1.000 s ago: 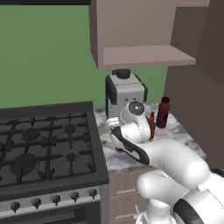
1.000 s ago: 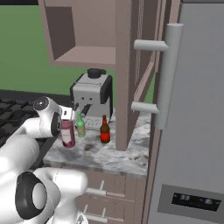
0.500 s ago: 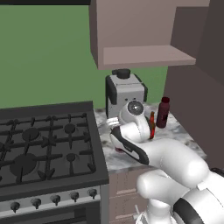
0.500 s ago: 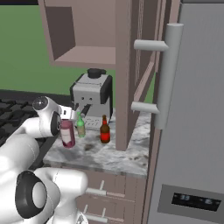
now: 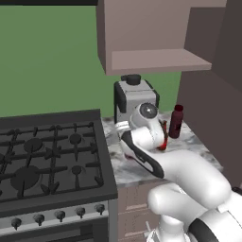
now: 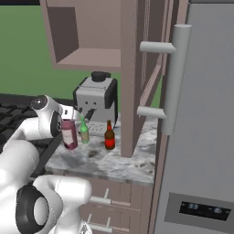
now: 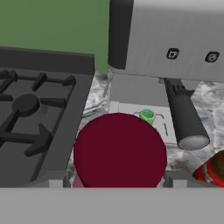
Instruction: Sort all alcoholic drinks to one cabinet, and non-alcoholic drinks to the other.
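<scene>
Hand view: fingers (image 7: pixel 118 180) sat closed either side of the pink plastic bottle with dark red cap (image 7: pixel 120 151), upright just above the marble table (image 6: pixel 119 162).

Even, flat rendered light in all three views; no single source can be made out. Colours clean, no noise, no glare spots.

Left base view: soft, slightly blurry edges throughout. The underside of the upper cabinet (image 5: pixel 156 61) reads lighter than its front face. The stove (image 5: pixel 47 156) grates are dark and cast little shadow.

Right base view: the cabinet interior is shaded darker at the left side wall. Faint dark patch on the marbled desk (image 6: pixel 114 160) beside the amber bottle (image 6: pixel 109 136). Mild sheen on the fridge handle (image 6: pixel 176 82).

Hand view: the dark red cap (image 7: pixel 120 151) is a flat, unshaded disc. The coffee machine (image 7: pixel 168 39) shows a gentle grey gradient. No edge distortion noticed.
</scene>
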